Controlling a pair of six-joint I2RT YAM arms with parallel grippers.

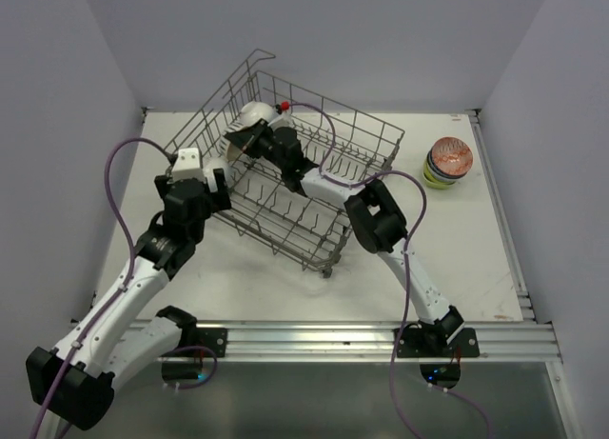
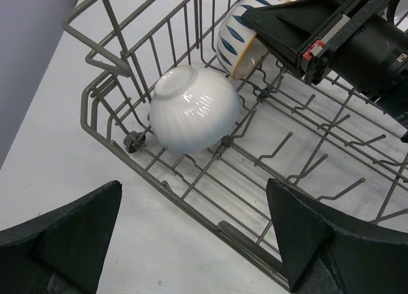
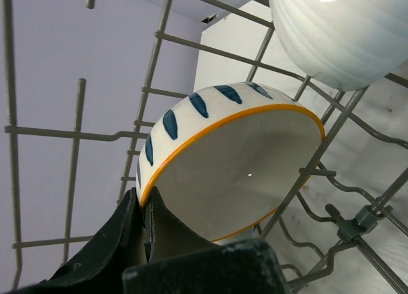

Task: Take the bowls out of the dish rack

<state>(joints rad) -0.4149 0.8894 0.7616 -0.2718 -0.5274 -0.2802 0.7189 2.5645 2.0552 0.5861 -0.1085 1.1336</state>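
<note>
The grey wire dish rack (image 1: 354, 139) sits askew in the middle of the table. My right gripper (image 1: 249, 146) reaches into its far left corner. It is shut on the rim of a white bowl with blue strokes and an orange rim (image 3: 236, 160), which also shows in the left wrist view (image 2: 245, 29). A ribbed white bowl (image 2: 194, 109) lies on its side among the tines beside it (image 3: 338, 32). My left gripper (image 2: 191, 243) is open and empty, just outside the rack's near left edge (image 1: 221, 177).
A stack of bowls (image 1: 447, 163), red-patterned on top and lime green at the bottom, stands on the table right of the rack. The enclosure's walls rise close on the left, back and right. The rack's tall wire sides surround my right gripper.
</note>
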